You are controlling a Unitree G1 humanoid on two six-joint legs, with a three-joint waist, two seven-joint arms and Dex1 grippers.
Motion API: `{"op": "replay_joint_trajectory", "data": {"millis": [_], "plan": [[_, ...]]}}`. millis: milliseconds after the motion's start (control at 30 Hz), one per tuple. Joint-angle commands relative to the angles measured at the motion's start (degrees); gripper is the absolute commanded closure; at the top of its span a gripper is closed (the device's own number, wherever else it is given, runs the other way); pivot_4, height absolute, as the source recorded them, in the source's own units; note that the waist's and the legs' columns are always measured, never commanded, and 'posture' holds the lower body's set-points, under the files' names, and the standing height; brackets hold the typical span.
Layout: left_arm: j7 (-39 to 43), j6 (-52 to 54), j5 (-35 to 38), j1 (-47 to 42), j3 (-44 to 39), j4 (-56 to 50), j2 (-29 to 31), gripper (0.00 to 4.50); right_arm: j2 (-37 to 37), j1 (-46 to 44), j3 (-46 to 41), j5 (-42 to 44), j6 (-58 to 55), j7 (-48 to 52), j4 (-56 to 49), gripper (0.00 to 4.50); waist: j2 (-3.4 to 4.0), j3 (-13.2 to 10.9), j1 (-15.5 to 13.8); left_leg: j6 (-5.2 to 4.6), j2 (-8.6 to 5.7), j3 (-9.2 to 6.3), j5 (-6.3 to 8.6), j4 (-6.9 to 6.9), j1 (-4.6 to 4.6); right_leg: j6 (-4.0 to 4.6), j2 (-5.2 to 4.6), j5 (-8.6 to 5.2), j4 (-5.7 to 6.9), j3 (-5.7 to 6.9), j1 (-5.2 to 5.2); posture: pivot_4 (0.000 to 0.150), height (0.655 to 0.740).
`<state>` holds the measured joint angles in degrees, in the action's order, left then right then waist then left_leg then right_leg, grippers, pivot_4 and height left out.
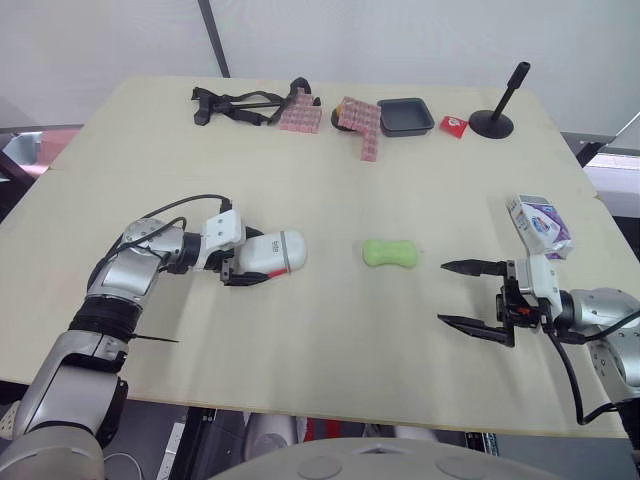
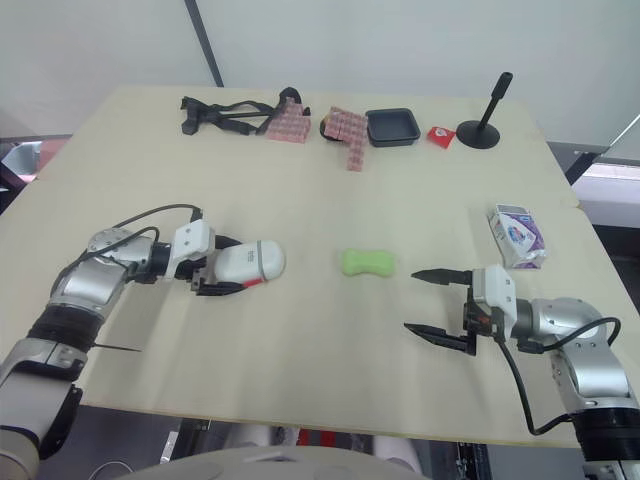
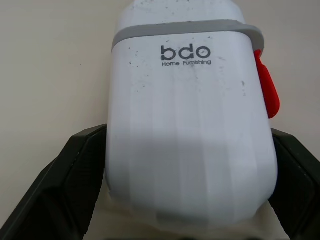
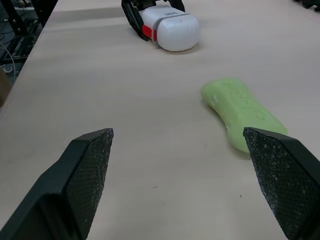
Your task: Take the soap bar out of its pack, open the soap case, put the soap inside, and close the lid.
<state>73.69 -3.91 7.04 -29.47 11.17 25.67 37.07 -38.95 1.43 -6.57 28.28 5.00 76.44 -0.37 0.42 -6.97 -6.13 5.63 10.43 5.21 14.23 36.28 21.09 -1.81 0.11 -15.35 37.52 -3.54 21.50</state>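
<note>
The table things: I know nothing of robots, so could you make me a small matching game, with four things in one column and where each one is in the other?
Things:
1. soap bar
2. soap case
3. soap pack
4. black tray

Places:
A. at the far edge of the table
B. held between the left jaws
C. lying bare in the middle of the table
D. near the table's right edge

Pairs: 1-C, 2-B, 3-D, 4-A.
</note>
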Motion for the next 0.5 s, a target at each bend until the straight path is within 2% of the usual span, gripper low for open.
{"op": "replay_joint_trajectory", "data": {"millis": [33, 333, 400, 500], "plan": [[-0.7, 0.6, 0.3, 0.2, -1.4, -1.8, 0.7, 0.00, -0.6, -0.5, -0.5, -0.2, 0.4, 0.0, -0.1, 0.03, 0.00, 0.0, 0.0, 0.00, 0.00, 0.00, 0.00, 0.00, 0.00, 0.00, 0.00, 0.00, 0.00, 0.00, 0.00, 0.150, 0.7400], [-0.1, 0.3, 0.7, 0.1, -1.5, -1.5, 0.8, 0.00, -0.5, -0.1, -0.7, -0.4, 0.7, 0.2, 0.2, 0.03, 0.00, 0.0, 0.0, 0.00, 0.00, 0.00, 0.00, 0.00, 0.00, 0.00, 0.00, 0.00, -0.01, 0.00, 0.00, 0.150, 0.7400], [-0.1, -0.4, 0.5, 0.1, -1.5, -1.3, 0.8, 0.52, -0.4, -0.2, -0.8, -0.5, 0.9, 0.2, 0.5, 0.00, 0.00, 0.0, 0.0, 0.00, 0.00, 0.00, 0.00, 0.00, 0.00, 0.00, -0.01, 0.00, -0.01, 0.00, 0.00, 0.150, 0.7400], [-0.4, -1.2, 0.1, -0.1, -1.4, -0.8, 0.7, 0.52, -0.4, -0.3, -0.8, -0.6, 1.1, 0.2, 0.7, 0.00, 0.00, 0.0, 0.0, 0.00, 0.00, 0.00, 0.00, 0.00, 0.01, 0.00, -0.01, 0.00, -0.01, 0.00, 0.00, 0.150, 0.7400]]}}
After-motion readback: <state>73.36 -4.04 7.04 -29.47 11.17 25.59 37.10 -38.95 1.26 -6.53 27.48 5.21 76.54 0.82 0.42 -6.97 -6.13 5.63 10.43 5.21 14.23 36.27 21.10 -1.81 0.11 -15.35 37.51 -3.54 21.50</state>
